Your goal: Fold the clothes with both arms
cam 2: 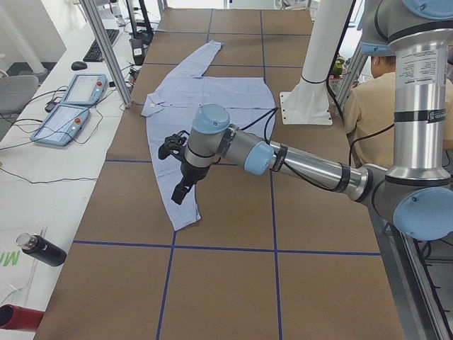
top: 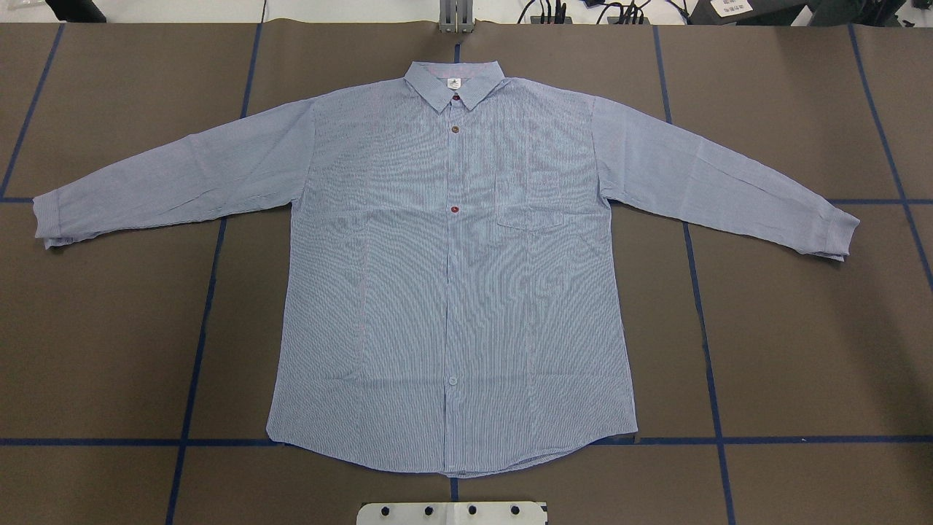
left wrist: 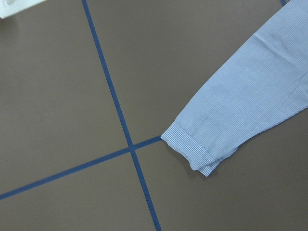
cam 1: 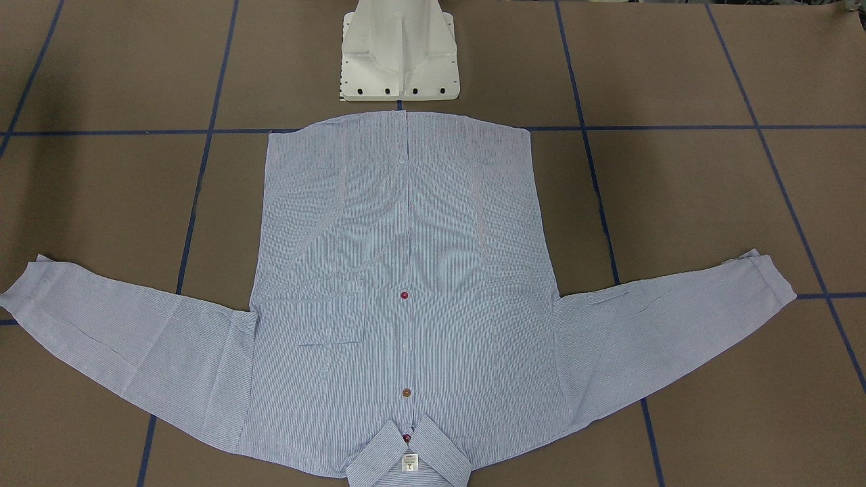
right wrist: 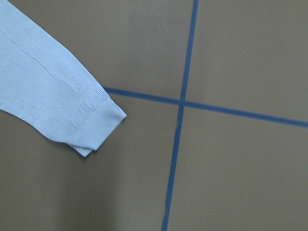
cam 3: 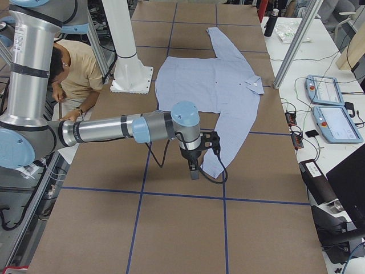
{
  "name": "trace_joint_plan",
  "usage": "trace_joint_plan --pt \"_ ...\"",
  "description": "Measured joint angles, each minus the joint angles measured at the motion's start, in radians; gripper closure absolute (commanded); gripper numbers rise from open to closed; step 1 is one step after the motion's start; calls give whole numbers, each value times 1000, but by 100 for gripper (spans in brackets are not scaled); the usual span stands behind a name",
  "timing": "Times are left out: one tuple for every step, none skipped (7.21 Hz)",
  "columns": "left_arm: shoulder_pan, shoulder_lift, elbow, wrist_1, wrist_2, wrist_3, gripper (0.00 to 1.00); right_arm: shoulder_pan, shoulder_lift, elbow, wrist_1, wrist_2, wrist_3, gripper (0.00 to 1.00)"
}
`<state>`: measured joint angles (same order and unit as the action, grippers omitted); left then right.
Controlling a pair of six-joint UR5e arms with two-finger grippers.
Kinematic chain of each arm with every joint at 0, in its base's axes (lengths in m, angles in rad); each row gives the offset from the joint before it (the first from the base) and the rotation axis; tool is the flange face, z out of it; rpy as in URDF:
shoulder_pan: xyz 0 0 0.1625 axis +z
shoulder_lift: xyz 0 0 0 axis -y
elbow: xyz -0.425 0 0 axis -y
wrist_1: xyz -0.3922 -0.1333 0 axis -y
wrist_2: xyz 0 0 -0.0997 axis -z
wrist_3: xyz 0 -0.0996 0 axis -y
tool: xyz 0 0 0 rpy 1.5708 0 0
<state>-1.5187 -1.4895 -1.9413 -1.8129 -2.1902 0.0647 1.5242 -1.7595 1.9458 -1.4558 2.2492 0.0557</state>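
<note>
Neither fixed top view shows the arms. They appear only from the table's ends, so I cannot tell whether either set of jaws is spread or pressed together. Both wrist cameras show only cloth and surface, with no fingertips in frame.

Seen from the table's end, the left arm (cam 2: 297, 163) reaches out with its jaws hanging above the near sleeve. The right arm (cam 3: 108, 130) does the same over bare surface beside the other sleeve. Nothing visible is held by either.

The shirt (top: 452, 292) lies flat and buttoned, front up, on the brown surface (top: 787, 328). From overhead its collar (top: 453, 82) is at 12 o'clock and its hem at 6 o'clock. The sleeves spread toward 9 and 3 o'clock.

The front-facing view cuts the collar off at its lower edge, and the neck label's print is too small to read. The left wrist view shows one cuff (left wrist: 192, 151) at about 4 o'clock, touching a blue tape line (left wrist: 110, 96). The right wrist view shows the other cuff (right wrist: 98, 127) at 9 o'clock.

A seated person (cam 2: 375, 106) is partly hidden behind the arm.
</note>
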Motion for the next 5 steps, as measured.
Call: trace_joint_plan --pt "0 -14 21 -82 23 -4 0 0 22 -8 57 2 3 0" --pt "1 -43 64 -165 40 -7 0 1 32 -22 99 3 2 0" --pt "1 -63 103 -213 44 -8 0 -1 28 -49 168 2 2 0" --pt "1 -73 125 -233 44 -7 0 -11 25 -104 262 -1 20 0" --pt "1 -75 133 -239 43 -7 0 -40 26 -165 354 -3 81 1"
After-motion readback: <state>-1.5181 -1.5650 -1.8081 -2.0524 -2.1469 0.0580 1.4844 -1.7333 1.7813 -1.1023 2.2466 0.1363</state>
